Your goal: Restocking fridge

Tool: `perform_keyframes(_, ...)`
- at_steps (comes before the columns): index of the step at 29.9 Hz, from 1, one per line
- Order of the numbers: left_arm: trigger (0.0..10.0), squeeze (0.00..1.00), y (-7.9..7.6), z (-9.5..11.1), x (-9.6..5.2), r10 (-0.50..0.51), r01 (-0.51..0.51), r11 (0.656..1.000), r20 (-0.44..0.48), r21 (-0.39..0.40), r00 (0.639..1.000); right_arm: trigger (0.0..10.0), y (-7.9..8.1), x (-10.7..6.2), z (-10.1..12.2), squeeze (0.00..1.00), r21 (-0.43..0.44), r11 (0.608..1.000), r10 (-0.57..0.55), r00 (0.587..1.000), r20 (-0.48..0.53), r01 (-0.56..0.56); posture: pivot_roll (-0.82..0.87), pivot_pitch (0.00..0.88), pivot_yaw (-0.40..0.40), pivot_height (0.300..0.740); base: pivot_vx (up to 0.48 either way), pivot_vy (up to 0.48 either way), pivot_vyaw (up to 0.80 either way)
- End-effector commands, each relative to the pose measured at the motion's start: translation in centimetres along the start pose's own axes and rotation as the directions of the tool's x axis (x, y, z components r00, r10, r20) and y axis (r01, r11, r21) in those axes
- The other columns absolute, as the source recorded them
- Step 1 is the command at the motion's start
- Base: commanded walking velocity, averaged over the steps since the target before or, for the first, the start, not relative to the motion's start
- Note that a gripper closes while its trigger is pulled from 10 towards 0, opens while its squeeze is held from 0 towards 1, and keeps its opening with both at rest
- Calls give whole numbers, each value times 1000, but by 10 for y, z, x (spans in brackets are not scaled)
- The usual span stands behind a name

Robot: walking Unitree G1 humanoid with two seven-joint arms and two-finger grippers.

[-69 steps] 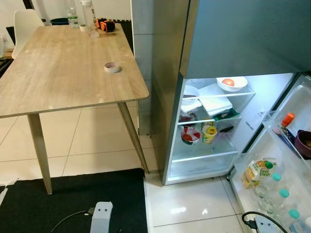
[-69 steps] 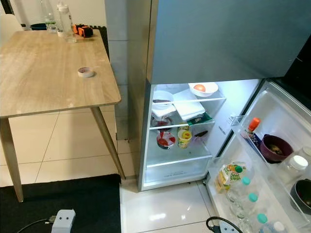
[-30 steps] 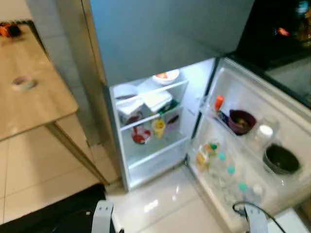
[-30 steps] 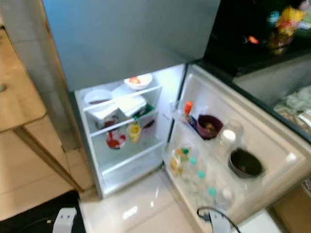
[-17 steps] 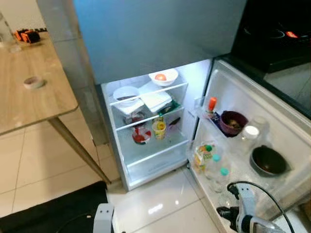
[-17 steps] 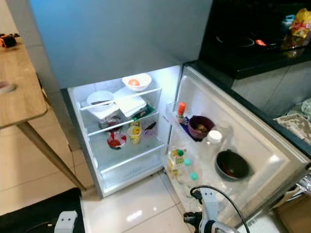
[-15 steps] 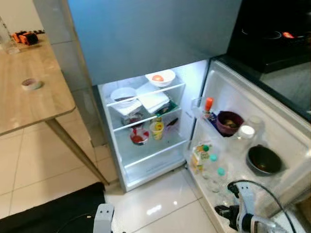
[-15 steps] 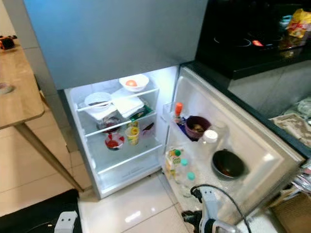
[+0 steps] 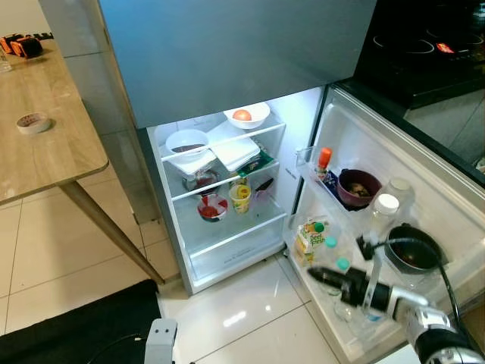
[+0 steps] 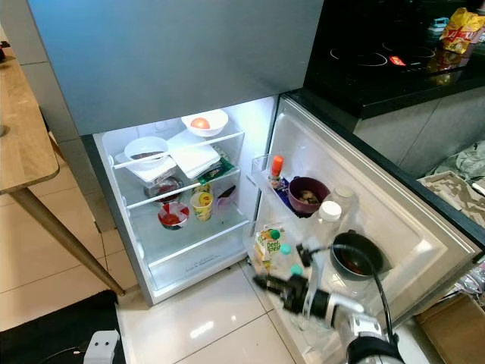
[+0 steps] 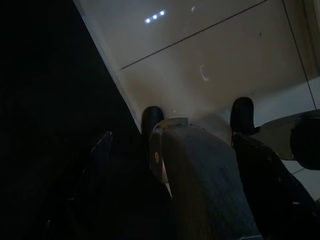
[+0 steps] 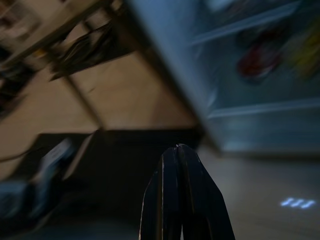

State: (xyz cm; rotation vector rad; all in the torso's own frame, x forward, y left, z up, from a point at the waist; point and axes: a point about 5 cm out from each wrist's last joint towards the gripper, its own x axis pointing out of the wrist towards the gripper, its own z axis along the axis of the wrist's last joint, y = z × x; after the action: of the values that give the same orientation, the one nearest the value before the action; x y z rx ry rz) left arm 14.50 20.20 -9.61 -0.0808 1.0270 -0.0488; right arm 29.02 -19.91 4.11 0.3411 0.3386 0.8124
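Fridge [image 9: 227, 68] open at frame center, door [image 9: 424, 189] swung out to lower right. Right gripper [image 10: 261, 283] at lower right of the frame, fingers pressed together, holding nothing, in front of the door's lower rack beside the juice carton [image 9: 308, 237] and bottles [image 9: 327, 254]. Left gripper: can't tell. Bowl with an orange [image 9: 246, 115] on top shelf. Wooden table [image 9: 45, 152] at upper left.

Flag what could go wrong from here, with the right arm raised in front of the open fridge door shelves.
1. The right gripper, jaws shut, sits close to the green-capped bottles and juice carton in the lower door shelf; a careless move could topple them.
2. Its cable loops near the dark pot and might snag.
3. The right wrist view is blurred, so aiming may suffer.
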Motion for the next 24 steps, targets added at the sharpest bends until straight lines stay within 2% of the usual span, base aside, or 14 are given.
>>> perform_keyframes(1,10000,0,5,-2,-2,8,-8,1000,-12,5,1000,10000,-11,-9,-2,0,-50,991,-129,991,-30,128,-22,0,-35,740,0,0,0)
perform_keyframes(6,10000,0,5,-3,-2,6,-6,1000,-15,17,1000,10000,-19,-14,1,0,-153,960,-248,966,-75,235,-22,0,-35,740,0,0,0)
perform_keyframes(11,10000,0,5,-3,-2,4,-4,1000,-16,20,1000,10000,-23,-16,6,0,-202,937,-308,947,-92,285,-24,0,-36,740,0,0,0)
perform_keyframes(14,10000,0,4,-4,-2,1,-1,1000,-16,20,1000,10000,-32,-23,6,0,-287,885,-420,896,-148,367,-23,0,-40,740,0,0,0)
perform_keyframes(18,10000,0,4,-4,-2,-1,2,1000,-15,16,1000,10000,-42,-33,13,0,-343,805,-547,830,-110,485,-25,0,-43,740,0,0,0)
perform_keyframes(19,10000,0,4,-4,-2,-1,2,1000,-15,16,1000,10000,-42,-33,13,0,-343,805,-547,830,-110,485,-25,0,-43,740,0,0,0)
perform_keyframes(22,10000,0,3,-5,-2,-3,3,1000,-17,18,1000,10000,-52,-45,21,0,-369,717,-654,753,-63,592,-28,0,-43,740,0,0,0)
perform_keyframes(23,10000,0,3,-5,-2,-3,3,1000,-17,18,1000,10000,-52,-45,21,0,-369,717,-654,753,-63,592,-28,0,-43,740,0,0,0)
perform_keyframes(24,10000,0,2,-5,-2,-4,5,1000,-18,20,1000,10000,-55,-49,24,0,-361,695,-679,733,-44,622,-28,0,-43,740,0,0,0)
